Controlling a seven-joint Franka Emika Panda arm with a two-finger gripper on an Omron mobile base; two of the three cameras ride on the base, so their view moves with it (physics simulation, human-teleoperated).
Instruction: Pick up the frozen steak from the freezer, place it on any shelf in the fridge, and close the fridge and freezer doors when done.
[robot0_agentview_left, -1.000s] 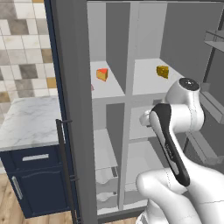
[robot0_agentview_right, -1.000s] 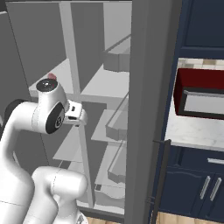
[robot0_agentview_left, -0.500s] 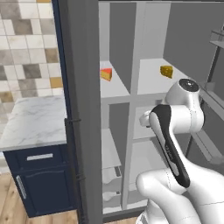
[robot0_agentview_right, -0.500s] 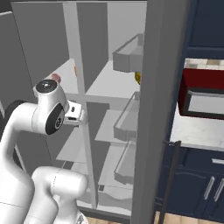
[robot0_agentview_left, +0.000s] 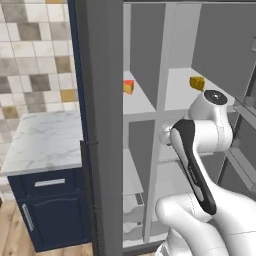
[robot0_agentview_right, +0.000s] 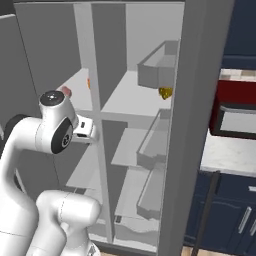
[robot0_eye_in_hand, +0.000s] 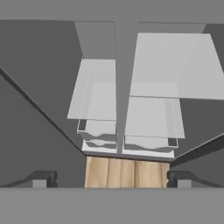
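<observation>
**Operator:** Where is the frozen steak (robot0_agentview_right: 64, 91)?

**Spotter:** It lies on the freezer shelf (robot0_agentview_right: 76, 82) towards that shelf's left edge, just behind your arm's upper joint in the right base view. The orange cheese wedge (robot0_agentview_left: 128, 86) sits on the same shelf to the steak's right, near the divider (robot0_eye_in_hand: 122, 87).

**Operator:** And the tool (robot0_eye_in_hand: 110, 180)?

**Spotter:** It is released, the jaws stand wide and there is nothing between them. It looks down at the lower drawers (robot0_eye_in_hand: 100, 129), well below the steak.

**Operator:** What can go wrong from here?

**Spotter:** Several things, I think. You have to raise the tool a long way inside a narrow bay. With the jaws this wide, a fingertip may catch the front edge of the freezer shelf or strike the divider. The freezer door (robot0_agentview_left: 102, 125) stands close on your left, so a broad elbow swing could hit it.

**Operator:** Anything about the grasp?

**Spotter:** The steak is flat and low, so a shallow pinch may slide off or push it back towards the wall. The wedge is near, so check that you close on the pink slab. On the way to the fridge (robot0_agentview_left: 215, 40), don't knock the yellow-brown block (robot0_agentview_left: 197, 83) on its shelf (robot0_agentview_right: 130, 97).
</observation>
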